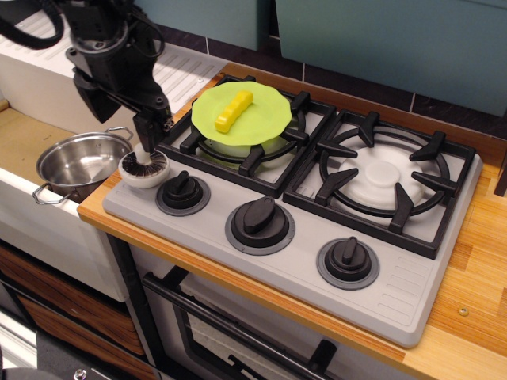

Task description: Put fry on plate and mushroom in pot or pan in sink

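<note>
hovering over the mushroom at the stove's left edge
gripper finger spread unclear; pot just beside in the sink.

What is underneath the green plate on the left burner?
The plate rests on the black grate, with a white burner cap showing beneath its front edge. The burner's centre is covered. The fry lies on top.

mushroom stem top hidden behind gripper, jaw gap unclear, arm cropped at top edge
</note>
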### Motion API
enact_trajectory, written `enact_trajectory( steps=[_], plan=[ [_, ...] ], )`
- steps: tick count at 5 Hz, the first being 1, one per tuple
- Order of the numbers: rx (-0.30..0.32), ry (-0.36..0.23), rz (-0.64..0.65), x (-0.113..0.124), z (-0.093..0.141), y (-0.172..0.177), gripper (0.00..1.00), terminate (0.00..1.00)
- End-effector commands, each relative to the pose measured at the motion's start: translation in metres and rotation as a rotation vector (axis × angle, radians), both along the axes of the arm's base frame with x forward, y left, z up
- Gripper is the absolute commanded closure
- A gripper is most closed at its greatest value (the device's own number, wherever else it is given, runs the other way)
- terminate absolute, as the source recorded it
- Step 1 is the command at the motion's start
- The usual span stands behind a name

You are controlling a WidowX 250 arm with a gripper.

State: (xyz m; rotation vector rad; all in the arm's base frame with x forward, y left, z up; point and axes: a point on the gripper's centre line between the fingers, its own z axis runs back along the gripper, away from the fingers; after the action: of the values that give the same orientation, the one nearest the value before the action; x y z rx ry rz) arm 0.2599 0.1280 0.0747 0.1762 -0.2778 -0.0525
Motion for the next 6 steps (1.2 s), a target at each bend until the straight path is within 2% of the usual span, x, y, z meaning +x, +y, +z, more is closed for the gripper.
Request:
enact_trajectory(
  steps=[1, 2, 4, 5, 6],
  plan=[
    [-0.032, -0.053, 0.001, 0.012, -0.006, -0.003, 0.0, 0.0],
    [-0.047, -0.063, 0.0, 0.016, -0.012, -0.004, 1.0, 0.0],
    [-0.071, -0.058, -0.001, 0.018, -0.014, -0.007, 1.0, 0.0],
    [-0.069, -0.042, 0.0, 0.016, -0.005, -0.005, 1.0, 0.0],
    [-0.064, -0.011, -0.023, 0.013, 0.015, 0.008, 1.0, 0.0]
  ],
)
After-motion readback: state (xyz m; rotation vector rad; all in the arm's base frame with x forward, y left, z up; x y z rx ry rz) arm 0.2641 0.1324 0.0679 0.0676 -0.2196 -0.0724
